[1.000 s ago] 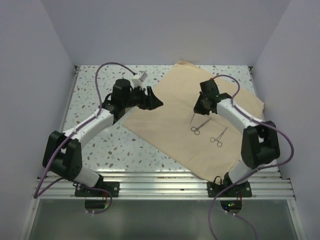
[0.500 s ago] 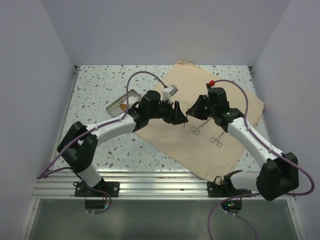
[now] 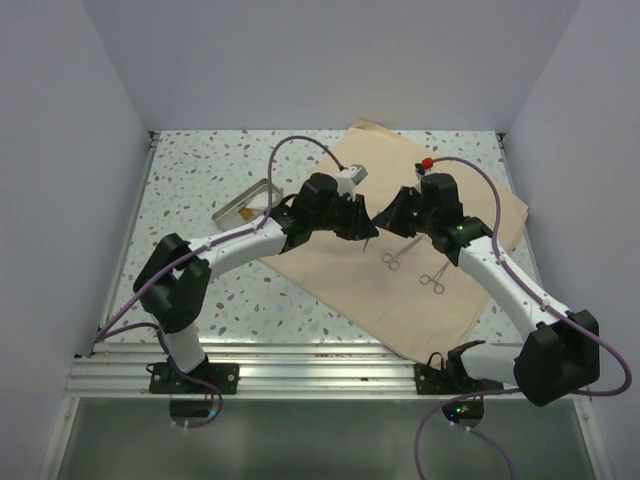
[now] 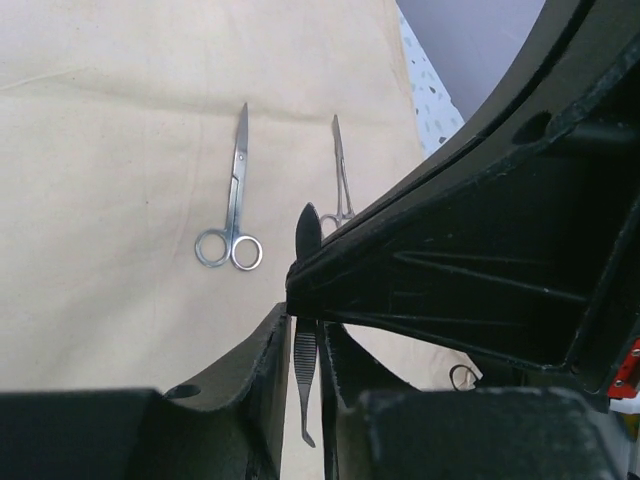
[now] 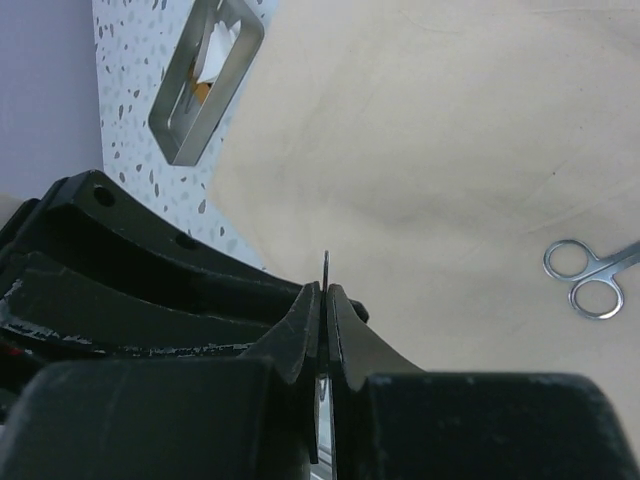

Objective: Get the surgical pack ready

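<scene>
The left pincer [image 3: 367, 230] had swung in and narrowed around the tweezers [image 4: 305, 375] that the right pincer [image 3: 386, 222] clamped, its own grip uncertain, over the surgical pack [image 3: 330, 275] spread flat on the bench [image 3: 200, 165], likely a handover

A speckled table [image 3: 190, 165] carries a small steel tray [image 3: 228, 207] on its left half, with something white and orange inside. Right of the middle lie scissors [image 3: 400, 250] and, just beside them toward the near edge, a second ringed instrument [image 3: 437, 275]. Serrated tweezers [image 4: 305, 375] stand upright above the middle.
</scene>
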Available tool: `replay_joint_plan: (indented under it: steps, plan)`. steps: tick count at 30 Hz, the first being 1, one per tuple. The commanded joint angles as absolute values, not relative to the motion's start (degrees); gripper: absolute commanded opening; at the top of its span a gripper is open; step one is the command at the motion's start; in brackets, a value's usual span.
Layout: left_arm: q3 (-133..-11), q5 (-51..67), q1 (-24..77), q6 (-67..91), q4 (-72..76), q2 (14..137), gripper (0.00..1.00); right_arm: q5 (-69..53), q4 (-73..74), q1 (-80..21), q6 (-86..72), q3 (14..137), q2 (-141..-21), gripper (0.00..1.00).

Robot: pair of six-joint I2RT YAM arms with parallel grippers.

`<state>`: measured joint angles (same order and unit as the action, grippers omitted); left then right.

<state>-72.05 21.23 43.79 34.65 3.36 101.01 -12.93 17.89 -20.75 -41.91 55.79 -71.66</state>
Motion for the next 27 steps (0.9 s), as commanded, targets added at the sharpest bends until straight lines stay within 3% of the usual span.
replay_joint_plan:
  steps: [1,3,6,9,17,22,27]
  plan:
    - [-76.03,17.59,43.33,31.29,0.18,101.60,0.19,-15.03,17.40,-21.27,-41.05,57.21,-70.84,0.00]
    - [-76.03,16.62,42.89,29.28,-2.61,100.73,0.13,-13.98,18.54,-21.27,-40.52,58.00,-71.37,0.06]
    - [-76.03,13.72,41.49,24.64,-7.18,98.71,0.10,-8.64,22.57,-20.83,-37.54,60.81,-72.33,0.30]
    - [-76.99,8.98,39.73,16.48,-14.46,96.86,0.10,-4.76,26.45,-20.04,-34.29,63.28,-72.51,0.40]
    - [-81.12,-13.96,31.56,-7.10,-29.61,99.31,0.10,-0.26,25.05,-19.95,-31.11,58.89,-70.48,0.41]
    - [-82.88,-21.08,25.86,-19.94,-30.15,106.25,0.10,-1.76,24.96,-19.86,-30.67,57.49,-72.33,0.41]
    - [-83.67,-19.86,20.05,-23.02,-25.50,110.12,0.10,-2.37,23.82,-19.78,-30.41,56.60,-73.30,0.42]
